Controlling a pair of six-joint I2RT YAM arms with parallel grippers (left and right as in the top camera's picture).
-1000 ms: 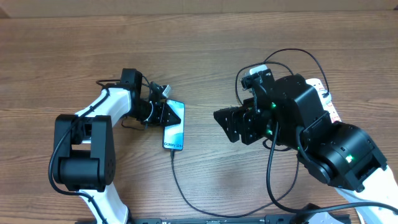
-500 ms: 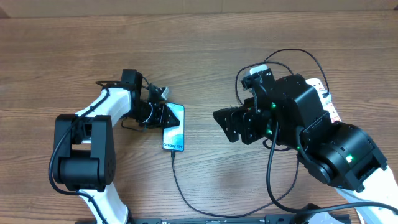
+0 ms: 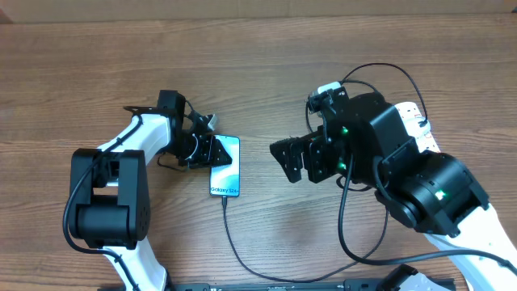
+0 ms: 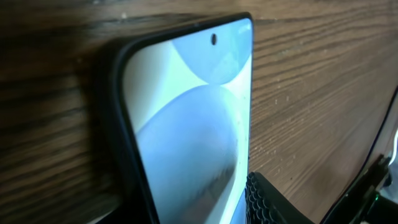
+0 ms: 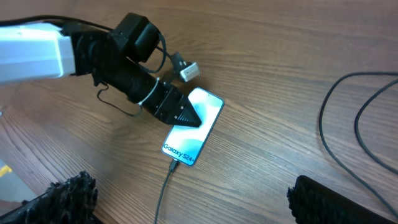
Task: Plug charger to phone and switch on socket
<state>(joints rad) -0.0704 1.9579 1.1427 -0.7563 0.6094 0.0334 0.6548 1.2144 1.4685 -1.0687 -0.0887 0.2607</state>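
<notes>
The phone (image 3: 227, 171) lies on the wooden table with its blue screen up and the "Galaxy S24+" text at its near end. It also shows in the right wrist view (image 5: 194, 130) and fills the left wrist view (image 4: 193, 124). My left gripper (image 3: 212, 150) is opening over the phone's far left part. The charger (image 3: 230, 234), a thin black cable, has its tip in the phone's near end (image 5: 173, 164). My right gripper (image 3: 289, 162) is open and empty, to the right of the phone and apart from it. The socket (image 3: 426, 136) is mostly hidden under the right arm.
A small white plug (image 5: 188, 71) is fixed to my left wrist. Black cable loops (image 3: 380, 73) curve over the table behind the right arm and show in the right wrist view (image 5: 364, 130). The table's front edge is near the arm bases.
My right gripper has moved a little to the left, towards the phone. The phone has shifted slightly under the left gripper. The cable stays at the phone's near end.
</notes>
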